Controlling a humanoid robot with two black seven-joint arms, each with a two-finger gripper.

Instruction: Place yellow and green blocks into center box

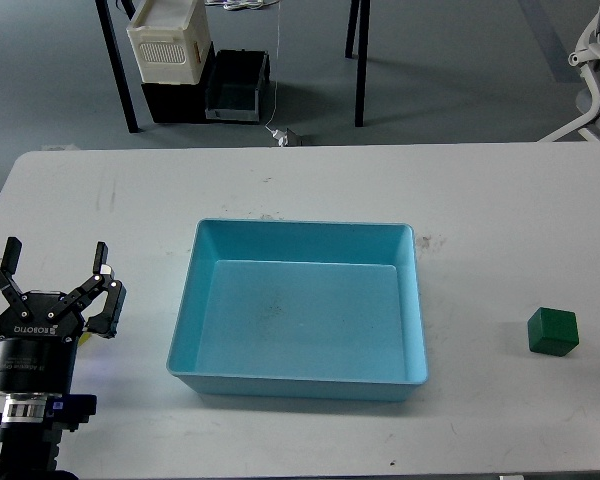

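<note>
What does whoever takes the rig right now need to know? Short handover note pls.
Left gripper: open, holding nothing, over the table left of the light-blue tray.
Right gripper: not in view.
Green block: on the white table, right of the tray, apart from it.
Yellow block: partly visible on the table, mostly hidden behind the left gripper.
Done: nothing, no block lies in the tray.
Left: put both blocks in the tray.

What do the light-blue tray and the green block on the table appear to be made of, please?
The light-blue tray looks like moulded plastic: one even colour, rounded corners, sloped walls and a soft sheen on its floor. The green block has a flat, matte, evenly coloured surface with crisp edges, which could be painted wood or dense foam; the view does not settle which.
</note>
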